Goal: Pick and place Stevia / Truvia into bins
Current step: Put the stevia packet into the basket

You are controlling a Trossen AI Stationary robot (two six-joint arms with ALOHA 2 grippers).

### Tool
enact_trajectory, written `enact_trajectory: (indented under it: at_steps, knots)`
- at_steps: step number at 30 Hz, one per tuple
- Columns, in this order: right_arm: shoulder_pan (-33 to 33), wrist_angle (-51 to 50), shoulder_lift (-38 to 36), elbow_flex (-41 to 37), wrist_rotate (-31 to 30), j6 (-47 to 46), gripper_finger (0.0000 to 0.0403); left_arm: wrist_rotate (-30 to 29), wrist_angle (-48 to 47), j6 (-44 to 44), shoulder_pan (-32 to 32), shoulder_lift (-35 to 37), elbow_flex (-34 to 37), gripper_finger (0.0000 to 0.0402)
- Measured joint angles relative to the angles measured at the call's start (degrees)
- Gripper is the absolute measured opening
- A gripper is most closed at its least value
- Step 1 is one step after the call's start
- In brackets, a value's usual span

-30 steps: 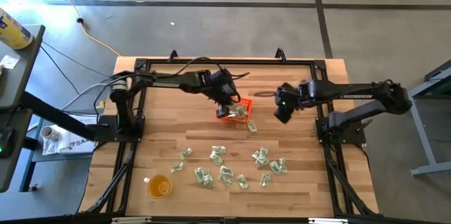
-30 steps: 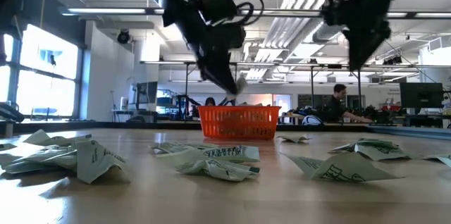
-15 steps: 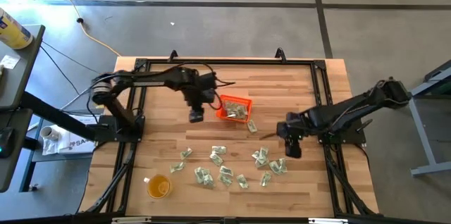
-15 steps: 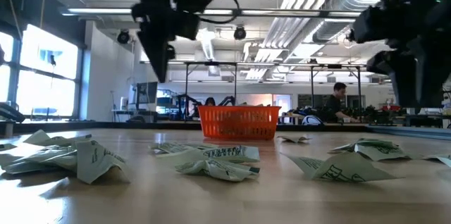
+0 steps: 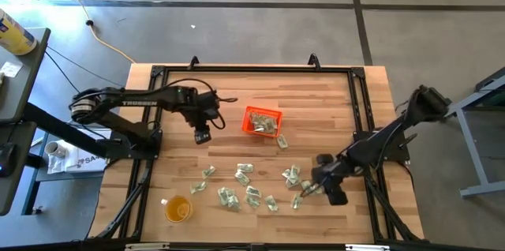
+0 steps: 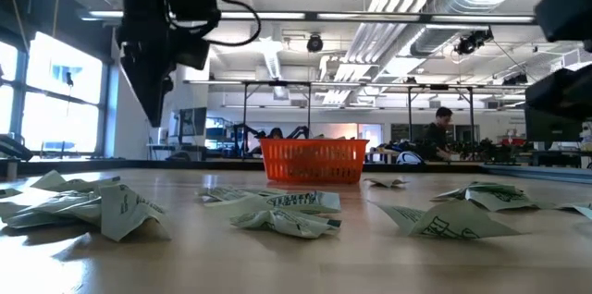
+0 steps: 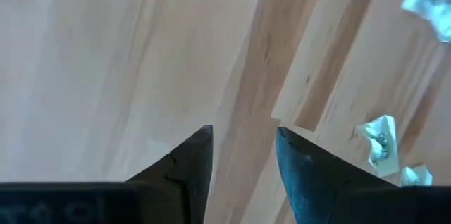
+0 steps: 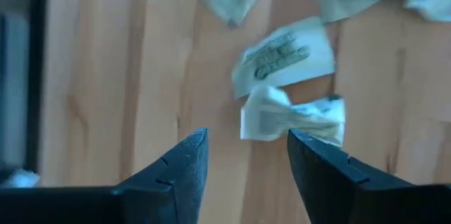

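Note:
Pale green and white Stevia / Truvia sachets lie flat on the wooden table in a near-middle cluster (image 5: 237, 186) and a near-right cluster (image 5: 300, 180). The orange bin (image 5: 263, 121) sits mid-table with a few sachets inside and one sachet (image 5: 282, 141) just outside its near right corner. My left gripper (image 5: 202, 135) hangs open over bare wood left of the bin, nothing between its fingers (image 7: 243, 136). My right gripper (image 5: 316, 186) is open, pointing down just above the right cluster, a crumpled sachet (image 8: 292, 118) just ahead of its fingertips (image 8: 246, 139).
A round translucent yellow cup (image 5: 177, 208) stands near the table's front left. A black frame (image 5: 154, 125) runs along the table's sides. In the low view, sachets (image 6: 102, 206) lie close to the camera and the bin (image 6: 314, 160) farther back.
My left gripper has moved from above the bin toward the table's left edge and now hangs over bare wood. My right gripper has swung from the far right toward the near edge, come down and turned, ending over the right cluster of sachets.

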State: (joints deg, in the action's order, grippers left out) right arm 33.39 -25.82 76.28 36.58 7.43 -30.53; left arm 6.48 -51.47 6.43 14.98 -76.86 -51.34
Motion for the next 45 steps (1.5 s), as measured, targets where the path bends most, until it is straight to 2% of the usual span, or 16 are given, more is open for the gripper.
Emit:
enact_trajectory:
  at_steps: [7,13,19,22,25,29,33,36,40,43,45]
  knots:
    - [1.1,-0.6,4.5,0.0,-8.1,5.2,0.0229,0.7,0.8,5.6,0.0,0.3,1.5,0.0182]
    - [1.2,-0.5,6.0,0.0,-7.6,16.8,0.0259,0.9,1.0,7.4,0.0,0.3,1.5,0.0178]
    - [-1.7,0.4,8.8,0.1,-6.9,25.8,0.0253,0.9,1.0,9.4,0.0,0.3,1.5,0.0177]
    - [-4.2,0.2,10.2,0.3,-5.5,27.3,0.0233,1.0,1.0,10.7,0.0,0.3,1.4,0.0177]
    - [-7.4,0.4,10.6,0.3,-5.7,28.2,0.0192,1.0,0.7,11.9,0.0,0.3,1.4,0.0177]
    - [-13.2,-0.1,10.6,0.3,-6.4,28.1,0.0109,2.7,0.2,12.3,0.0,0.3,1.4,0.0177]
    - [-19.6,-0.6,10.6,0.3,-4.1,28.5,0.0019,3.8,0.0,12.4,0.0,0.3,1.4,0.0177]
    - [-24.8,-1.1,10.7,1.3,-7.0,24.3,0.0021,3.4,-2.1,12.3,0.0,0.3,1.4,0.0177]
    - [-31.5,-1.3,9.4,4.0,-15.3,17.7,0.0019,1.8,-4.1,10.4,0.0,0.3,1.4,0.0177]
    - [-35.9,3.5,7.5,7.8,-23.6,15.0,0.0008,0.3,-4.4,8.6,0.0,0.3,1.4,0.0177]
    - [-39.0,6.8,7.3,10.8,-25.1,13.6,0.0015,-0.7,-4.2,7.4,0.0,0.3,1.4,0.0177]
